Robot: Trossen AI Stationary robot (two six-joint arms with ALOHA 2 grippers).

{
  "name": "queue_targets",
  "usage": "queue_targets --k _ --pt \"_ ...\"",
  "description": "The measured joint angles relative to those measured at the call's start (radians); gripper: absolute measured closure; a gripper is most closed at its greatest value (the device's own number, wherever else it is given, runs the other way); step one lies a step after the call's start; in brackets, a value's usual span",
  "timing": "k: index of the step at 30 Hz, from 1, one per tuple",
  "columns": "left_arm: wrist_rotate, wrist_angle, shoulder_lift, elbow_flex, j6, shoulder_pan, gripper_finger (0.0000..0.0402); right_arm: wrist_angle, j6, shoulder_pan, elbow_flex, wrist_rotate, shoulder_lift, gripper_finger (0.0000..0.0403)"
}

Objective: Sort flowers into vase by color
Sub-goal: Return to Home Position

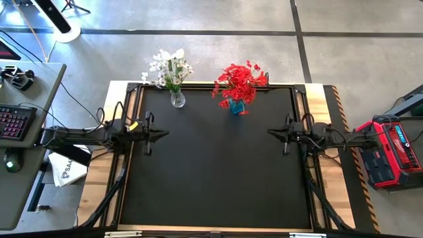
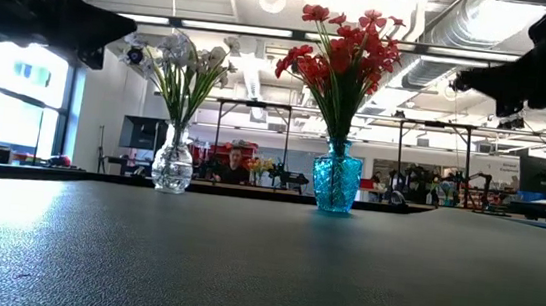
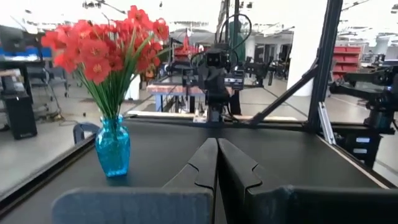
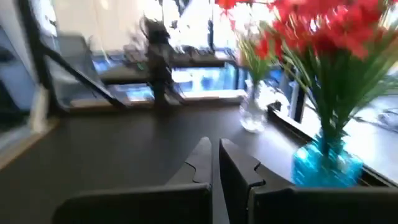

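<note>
While white flowers fill the glass vase and red flowers the blue vase at upper centre, left gripper and right gripper, both closed on nothing at mid-frame, should settle home clear of both.

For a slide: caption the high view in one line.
White flowers in the clear vase, red flowers in the blue vase; left pincer and right pincer shut, empty.

Red flowers partly outside right wrist view
</note>
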Motion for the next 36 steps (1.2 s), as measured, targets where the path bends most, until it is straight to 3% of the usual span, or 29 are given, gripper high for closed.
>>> queue_targets --k 4,10,15,21,36 --pt "-0.001 -0.035 0.000 0.000 -0.008 0.000 0.0401 -0.059 -0.026 0.000 -0.004 -0.069 0.000 0.0401" --pt "-0.002 -0.028 0.000 0.000 -0.013 0.000 0.0401 0.098 0.005 -0.002 -0.052 -0.209 0.008 0.0401" --pt "-0.013 -0.019 0.000 0.001 0.007 -0.001 0.0401 0.201 -0.056 -0.020 -0.052 -0.232 0.008 0.0401" --pt "-0.070 -0.020 0.000 0.001 -0.004 0.000 0.0401 0.095 -0.179 -0.020 -0.052 -0.175 0.012 0.0401" --pt "-0.072 -0.031 0.000 0.001 -0.046 0.000 0.0401 0.061 -0.076 -0.020 -0.052 -0.181 0.016 0.0401"
